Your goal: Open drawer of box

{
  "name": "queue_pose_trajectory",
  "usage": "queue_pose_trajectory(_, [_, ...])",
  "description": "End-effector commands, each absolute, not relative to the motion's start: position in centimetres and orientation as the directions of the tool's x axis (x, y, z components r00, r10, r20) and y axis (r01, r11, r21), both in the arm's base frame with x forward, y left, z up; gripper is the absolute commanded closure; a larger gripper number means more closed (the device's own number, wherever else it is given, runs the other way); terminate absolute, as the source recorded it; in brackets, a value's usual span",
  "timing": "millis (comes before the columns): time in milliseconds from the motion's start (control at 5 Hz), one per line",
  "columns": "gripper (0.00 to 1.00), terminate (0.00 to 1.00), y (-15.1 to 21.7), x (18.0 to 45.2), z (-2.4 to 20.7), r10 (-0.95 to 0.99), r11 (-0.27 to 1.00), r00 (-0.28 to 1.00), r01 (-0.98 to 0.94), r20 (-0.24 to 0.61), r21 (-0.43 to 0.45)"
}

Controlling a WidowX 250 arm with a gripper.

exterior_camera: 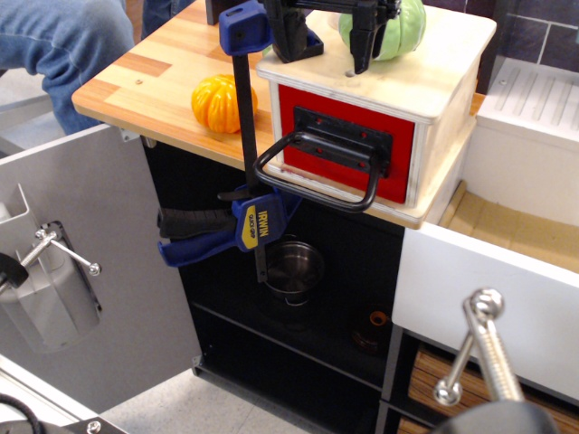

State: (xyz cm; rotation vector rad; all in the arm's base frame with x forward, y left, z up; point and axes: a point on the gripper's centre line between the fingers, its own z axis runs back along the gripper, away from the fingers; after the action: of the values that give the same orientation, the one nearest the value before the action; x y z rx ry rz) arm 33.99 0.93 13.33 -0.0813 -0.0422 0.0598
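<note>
Here the box [398, 86], a pale plywood cube with rounded corners, sits at the near right edge of the wooden countertop [145, 86], its red front facing near and slightly left. The drawer [348, 136] looks shut or nearly so, its glossy red panel about flush with the box face. A black mounting plate carries the large black metal loop handle [317, 167], which juts out toward the near left and hangs past the counter's edge, its long axis running along the drawer front. The gripper [330, 41] hangs above the box's top, pointing down; its black fingers [364, 41] stand apart and hold nothing. A blue bar clamp [244, 127] stands just left of the box. An orange pumpkin [217, 101] lies farther left, a green pumpkin [398, 27] behind the gripper.
</note>
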Motion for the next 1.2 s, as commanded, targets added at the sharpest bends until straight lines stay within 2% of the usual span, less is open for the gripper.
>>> queue_pose_trajectory(0, [0.00,0.00,0.9,34.0,13.3,0.061,0.995,0.997,-0.058,0.040,-0.082])
queue_pose_trajectory(400, [0.00,0.00,1.5,29.8,11.9,-0.024,0.996,0.998,0.029,0.057,-0.087])
queue_pose_trajectory(800, [0.00,0.00,1.6,30.6,8.1,-0.007,1.000,0.984,0.013,0.181,-0.028])
queue_pose_trajectory(1000, [0.00,0.00,1.5,31.1,6.6,-0.018,1.000,0.977,0.020,0.211,-0.008])
